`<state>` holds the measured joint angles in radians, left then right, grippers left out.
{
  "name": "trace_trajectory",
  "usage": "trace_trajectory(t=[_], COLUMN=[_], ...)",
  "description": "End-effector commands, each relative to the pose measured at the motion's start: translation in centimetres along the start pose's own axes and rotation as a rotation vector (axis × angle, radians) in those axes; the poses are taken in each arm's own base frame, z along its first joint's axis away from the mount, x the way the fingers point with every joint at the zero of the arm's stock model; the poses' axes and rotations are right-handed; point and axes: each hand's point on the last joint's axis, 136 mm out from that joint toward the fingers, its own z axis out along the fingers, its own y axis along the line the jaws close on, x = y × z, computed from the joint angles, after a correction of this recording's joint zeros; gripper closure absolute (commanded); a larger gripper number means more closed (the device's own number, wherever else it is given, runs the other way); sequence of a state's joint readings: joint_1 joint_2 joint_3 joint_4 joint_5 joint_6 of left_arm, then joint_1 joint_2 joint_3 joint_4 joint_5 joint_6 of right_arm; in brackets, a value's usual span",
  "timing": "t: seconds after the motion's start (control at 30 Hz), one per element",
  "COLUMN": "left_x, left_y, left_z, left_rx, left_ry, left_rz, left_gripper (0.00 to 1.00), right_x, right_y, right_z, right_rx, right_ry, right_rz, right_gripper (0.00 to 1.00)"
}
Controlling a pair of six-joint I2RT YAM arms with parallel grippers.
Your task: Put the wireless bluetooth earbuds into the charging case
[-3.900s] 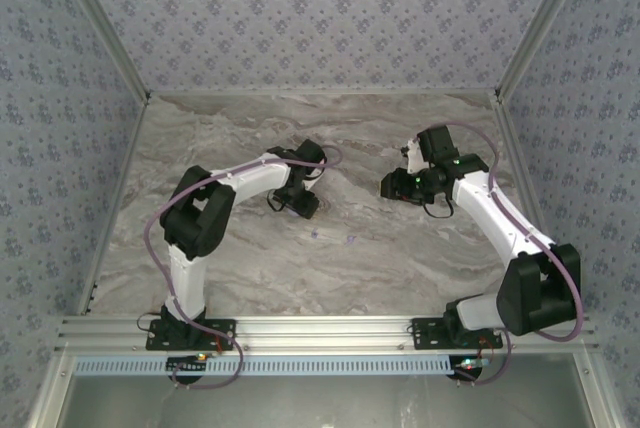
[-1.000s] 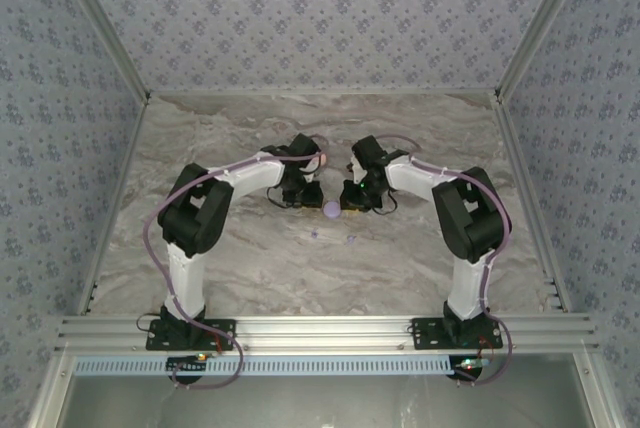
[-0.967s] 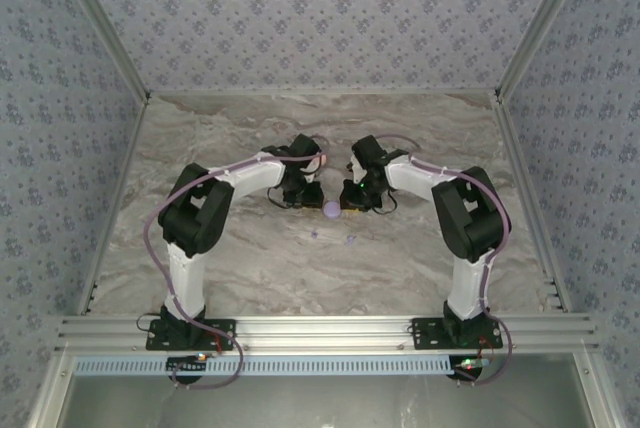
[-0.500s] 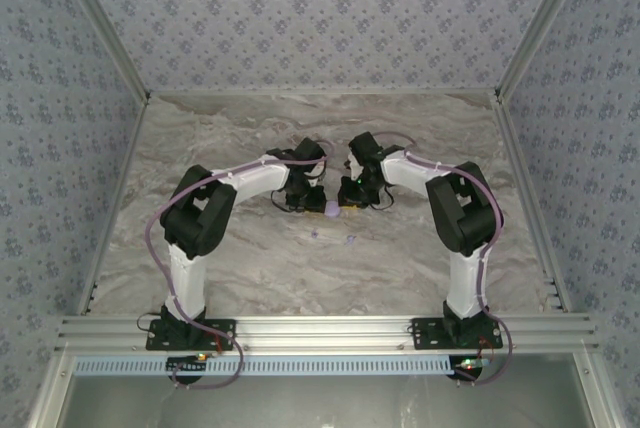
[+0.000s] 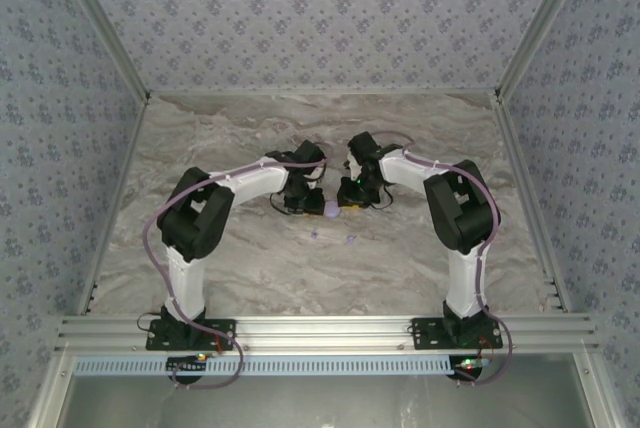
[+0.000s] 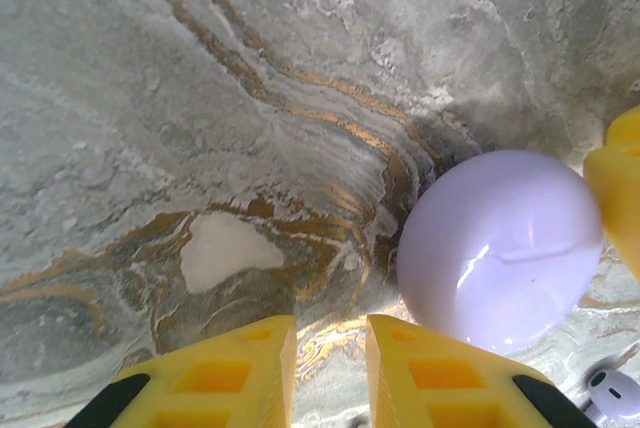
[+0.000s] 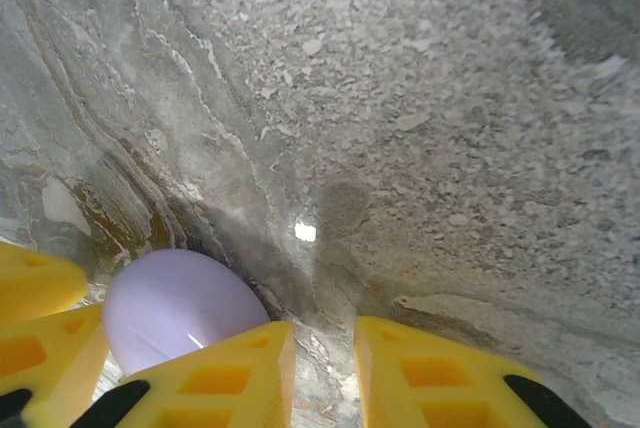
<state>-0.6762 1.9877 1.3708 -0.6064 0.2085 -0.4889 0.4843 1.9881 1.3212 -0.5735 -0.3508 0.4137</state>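
The charging case [image 5: 330, 207] is a closed, rounded lilac disc lying on the marble table between my two grippers. My left gripper [image 5: 308, 204] is low beside the case's left side; in its wrist view the yellow fingers [image 6: 230, 368] stand nearly together with only table between them, and the case [image 6: 500, 248] lies just right of them. My right gripper [image 5: 348, 201] is beside the case's other side, fingers [image 7: 430, 373] nearly together and empty, with the case [image 7: 175, 313] to their left. Two tiny pale earbuds [image 5: 314, 235] [image 5: 351, 240] lie on the table nearer the bases; one earbud [image 6: 612, 394] shows at the lower right corner.
The marble table [image 5: 220, 138] is walled by patterned panels at the back and sides. An aluminium rail [image 5: 320, 328] runs along the near edge by the arm bases. The right gripper's yellow finger [image 6: 620, 188] touches or nearly touches the case at the frame's right edge.
The right arm has folded in further, bringing its gripper slightly left towards the case. The left gripper has edged closer too. The case and earbuds stay about where they were.
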Motion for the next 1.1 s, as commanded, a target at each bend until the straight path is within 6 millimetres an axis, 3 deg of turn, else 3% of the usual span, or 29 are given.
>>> trace_trajectory(t=[0.0, 0.23, 0.53, 1.07], left_x=[-0.3, -1.7, -3.0, -2.0], left_y=[0.4, 0.7, -0.2, -0.9], left_z=[-2.3, -3.5, -3.0, -1.0], left_rx=[-0.015, 0.083, 0.211, 0.298], left_ry=[-0.041, -0.081, -0.08, -0.013], left_rz=[-0.009, -0.035, -0.029, -0.068], left_gripper=[0.75, 0.69, 0.6, 0.6], right_x=[0.2, 0.7, 0.3, 1.5], right_y=[-1.5, -1.5, 1.7, 2.1], right_z=[-1.5, -3.0, -3.8, -0.9], right_rx=[0.055, 0.032, -0.172, -0.241], right_ry=[-0.005, -0.036, -0.072, -0.014], right_rz=[0.012, 0.024, 0.057, 0.119], right_gripper=[0.73, 0.71, 0.63, 0.66])
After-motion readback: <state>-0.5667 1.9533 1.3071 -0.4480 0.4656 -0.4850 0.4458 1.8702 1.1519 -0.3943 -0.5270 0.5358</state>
